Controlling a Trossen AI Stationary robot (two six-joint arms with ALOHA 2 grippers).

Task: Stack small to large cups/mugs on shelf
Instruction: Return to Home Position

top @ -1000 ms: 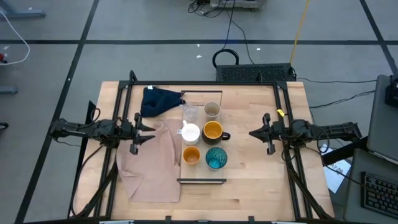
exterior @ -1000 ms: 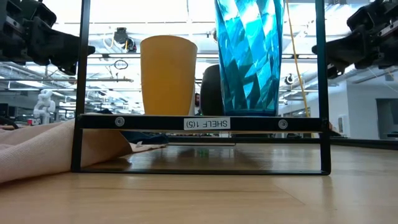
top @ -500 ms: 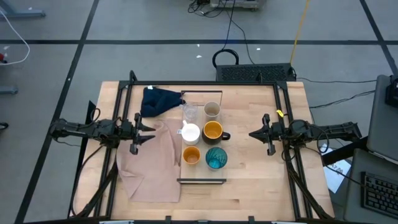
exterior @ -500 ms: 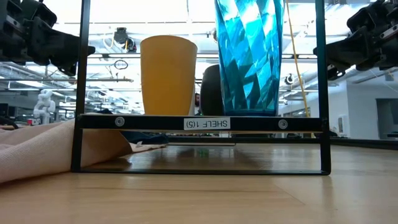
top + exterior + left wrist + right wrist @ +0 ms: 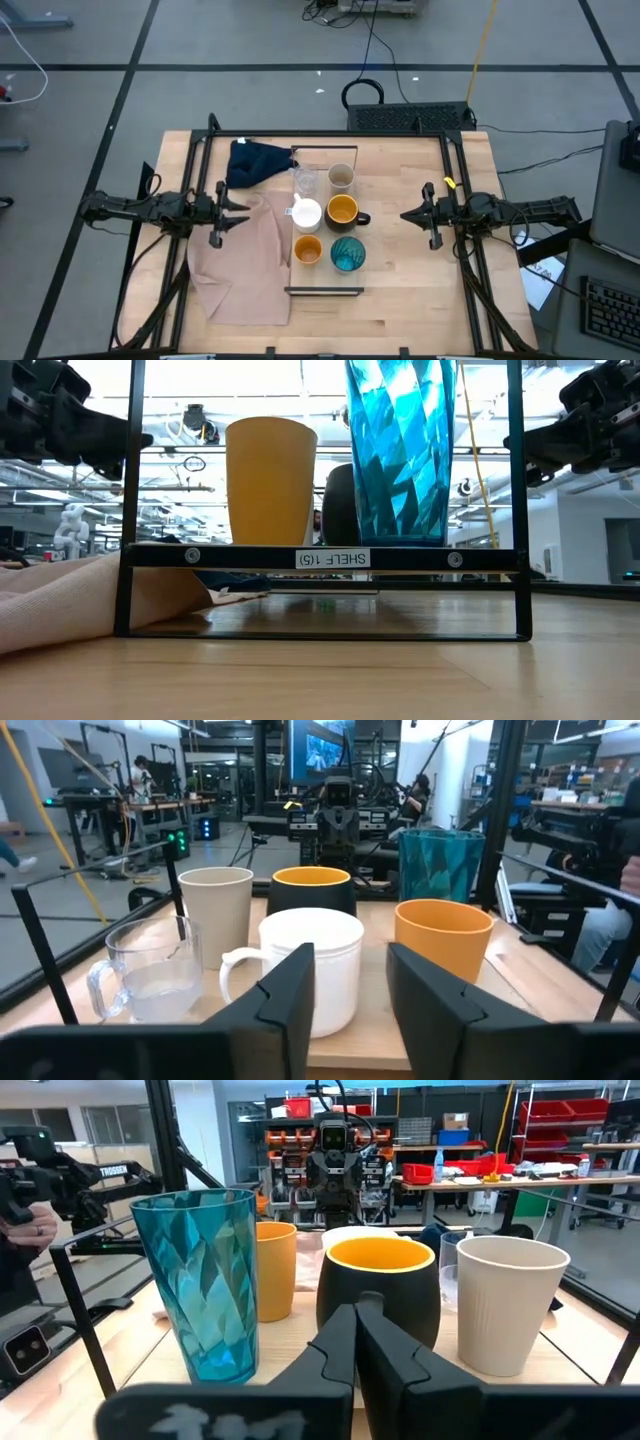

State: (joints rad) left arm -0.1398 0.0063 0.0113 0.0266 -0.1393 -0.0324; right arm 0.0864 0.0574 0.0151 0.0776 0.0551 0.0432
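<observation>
Cups and mugs, six in all, are set out on the shelf (image 5: 325,279) in two rows of three, and none is held. The shelf is laid along the middle of the table (image 5: 400,300), between the two arms.

- Far end: the clear glass (image 5: 305,182) is placed beside the beige-grey cup (image 5: 341,177).
- Middle: the white mug (image 5: 306,212) is placed beside the black mug with orange inside (image 5: 343,211), whose handle is turned toward the right arm.
- Near end: the small orange cup (image 5: 307,249) is placed beside the teal ribbed tumbler (image 5: 348,254), the tallest of the six. In the low view a label reading "SHELF 1(5)" (image 5: 332,558) is seen on the black frame bar below them.

The glass, white mug and orange cup are on the side toward the left arm.

- Left gripper (image 5: 240,213): held off the shelf's left side above the beige cloth (image 5: 240,270), pointed at the cups. Its fingers are spread apart and nothing is gripped.
- Right gripper (image 5: 408,214): held off the shelf's right side, well apart from the cups. Its fingers are pressed together and nothing is gripped.
- Dark blue cloth (image 5: 252,160): bunched near the shelf's far left corner.
</observation>
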